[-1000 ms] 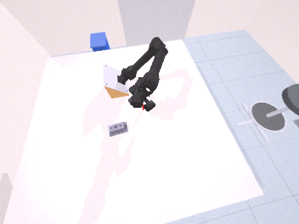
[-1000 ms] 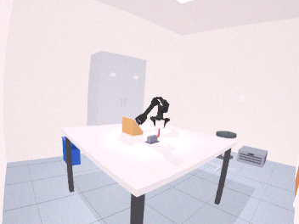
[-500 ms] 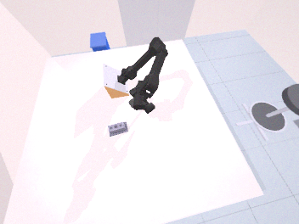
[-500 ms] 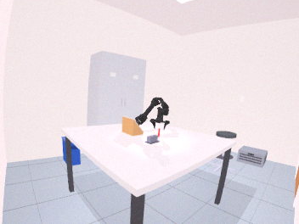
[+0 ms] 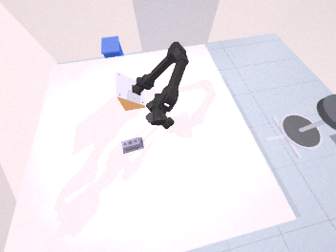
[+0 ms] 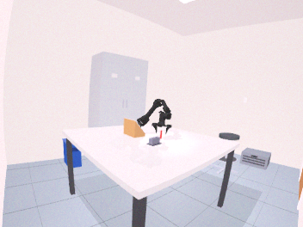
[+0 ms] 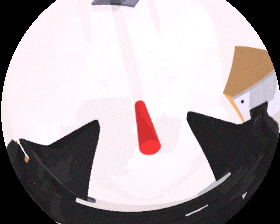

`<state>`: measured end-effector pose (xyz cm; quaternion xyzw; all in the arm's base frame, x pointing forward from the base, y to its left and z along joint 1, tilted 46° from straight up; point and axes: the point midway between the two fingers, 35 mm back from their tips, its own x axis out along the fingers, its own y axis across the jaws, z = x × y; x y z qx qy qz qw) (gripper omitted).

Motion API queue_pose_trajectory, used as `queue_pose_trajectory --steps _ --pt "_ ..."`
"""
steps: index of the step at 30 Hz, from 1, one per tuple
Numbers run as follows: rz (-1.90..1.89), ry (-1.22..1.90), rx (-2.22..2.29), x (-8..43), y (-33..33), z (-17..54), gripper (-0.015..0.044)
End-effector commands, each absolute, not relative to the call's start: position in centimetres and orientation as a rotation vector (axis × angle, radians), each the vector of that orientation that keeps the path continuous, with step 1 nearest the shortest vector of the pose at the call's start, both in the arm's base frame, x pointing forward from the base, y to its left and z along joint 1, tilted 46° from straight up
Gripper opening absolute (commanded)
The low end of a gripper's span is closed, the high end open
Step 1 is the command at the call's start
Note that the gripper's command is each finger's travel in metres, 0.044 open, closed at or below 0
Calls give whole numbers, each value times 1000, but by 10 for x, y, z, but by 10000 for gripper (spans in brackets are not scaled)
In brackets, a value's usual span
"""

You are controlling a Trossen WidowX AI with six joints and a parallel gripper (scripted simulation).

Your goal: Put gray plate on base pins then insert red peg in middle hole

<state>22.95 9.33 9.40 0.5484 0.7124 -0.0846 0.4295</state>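
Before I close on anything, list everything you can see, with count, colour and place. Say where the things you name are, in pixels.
red peg (image 6: 161,134) (image 7: 146,129): one, red, upright on the table between the spread fingers
gray plate (image 5: 132,142): one, gray, on the base
base: one, gray, on the table, under the plate
wedge-shaped block (image 5: 130,104) (image 6: 132,128) (image 7: 248,70): one, orange-brown with a pale face, on the table by the arm
table (image 5: 191,193) (image 6: 129,174): one, white top, dark legs
bin (image 5: 110,46) (image 6: 73,154): one, blue, on the floor
cabinet (image 6: 118,88): one, gray, by the wall
stool (image 5: 329,112) (image 6: 229,137): one, dark seat, beyond the table
drawer unit (image 6: 256,158): one, gray, on the floor
arm (image 5: 178,75) (image 6: 151,113): one, black
hand (image 6: 161,132) (image 7: 144,120): one, black, open
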Motion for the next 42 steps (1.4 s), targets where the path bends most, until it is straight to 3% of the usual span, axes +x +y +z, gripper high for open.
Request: queue_pose_trajectory --steps 1,17,42 --pt "-208 1779 1376 229 96 93 414" --pt "-208 1779 1376 229 96 93 0" --pt "-214 1775 1372 233 83 103 0"
